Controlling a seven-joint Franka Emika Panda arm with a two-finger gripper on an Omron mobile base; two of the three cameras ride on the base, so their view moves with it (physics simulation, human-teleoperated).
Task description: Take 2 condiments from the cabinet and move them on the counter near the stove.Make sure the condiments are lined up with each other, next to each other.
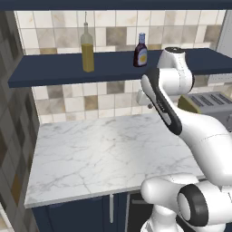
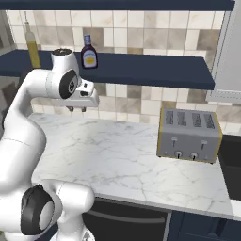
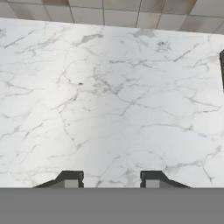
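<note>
Nothing grabbed yet: end effector (image 3: 109,179) parted and empty over bare desk (image 1: 99,154), oil bottle (image 1: 87,47) and sauce bottle (image 1: 141,50) both up on the shelf (image 1: 54,72), probably lining up a reach.

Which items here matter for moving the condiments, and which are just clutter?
Job items:
tall clear bottle of yellow oil
short dark red-brown bottle with blue cap
dark navy open shelf holding both
white marble counter
gripper, open, nothing between its fingers

Just lying about:
silver four-slot toaster on the counter
</note>
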